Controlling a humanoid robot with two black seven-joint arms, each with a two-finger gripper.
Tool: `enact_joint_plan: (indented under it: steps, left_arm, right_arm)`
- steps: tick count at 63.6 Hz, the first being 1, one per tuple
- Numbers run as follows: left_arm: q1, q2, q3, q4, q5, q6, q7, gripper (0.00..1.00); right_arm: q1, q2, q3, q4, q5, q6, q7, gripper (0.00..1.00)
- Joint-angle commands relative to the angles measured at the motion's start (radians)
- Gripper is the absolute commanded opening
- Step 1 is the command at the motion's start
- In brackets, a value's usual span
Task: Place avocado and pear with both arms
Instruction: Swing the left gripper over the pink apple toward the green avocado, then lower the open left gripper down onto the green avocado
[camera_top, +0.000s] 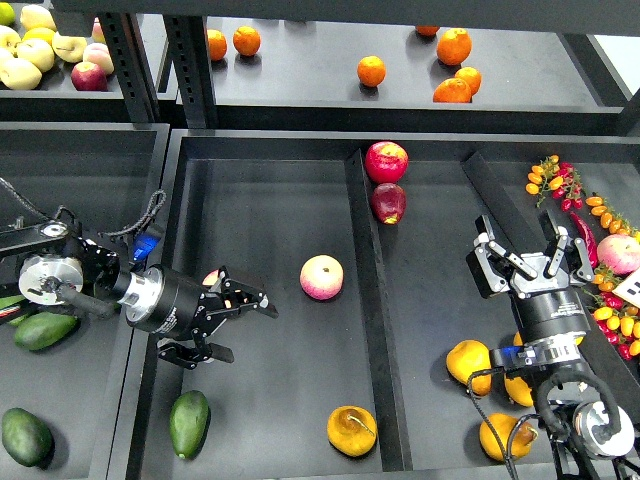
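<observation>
The avocado (189, 423) lies in the middle tray (280, 200), with the pear (352, 431) just right of it and a pink-cream fruit (322, 277) beyond. Above the avocado, the left gripper (250, 310) hangs spread, empty. The right gripper (530, 250), well right, is splayed and empty.

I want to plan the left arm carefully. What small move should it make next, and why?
Probably lower the left gripper toward the avocado in the same tray. Its fingers are spread and hold nothing, and the avocado lies free just below and in front of them. The right gripper is also open and empty, above the right tray.
</observation>
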Motion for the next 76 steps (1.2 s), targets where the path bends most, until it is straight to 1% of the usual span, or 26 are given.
enact_joint_plan:
  steps: [1, 19, 32, 51, 76]
  left_arm:
    - [-0.003, -0.055, 0.04, 0.037, -0.001, 0.002, 0.0, 0.99]
    - [-0.017, -0.164, 0.111, 0.114, 0.002, 0.005, 0.0, 0.99]
    - [-0.069, -0.182, 0.244, 0.125, 0.0, 0.023, 0.0, 0.99]
    - [-0.069, -0.184, 0.28, 0.143, -0.008, 0.023, 0.0, 0.99]
    - [-0.058, -0.236, 0.318, 0.205, -0.009, 0.023, 0.0, 0.99]
  right_arm:
    - [0.0, 0.0, 0.0, 0.0, 0.0, 0.0, 0.0, 1.0]
    - [-0.002, 0.0, 0.003, 0.0, 0.002, 0.002, 0.0, 1.0]
    - [-0.003, 0.0, 0.005, 0.002, 0.002, 0.005, 0.0, 1.0]
    - [-0.008, 0.0, 0.011, 0.003, 0.002, 0.009, 0.0, 1.0]
    - [-0.009, 0.0, 0.018, 0.003, 0.002, 0.017, 0.0, 1.0]
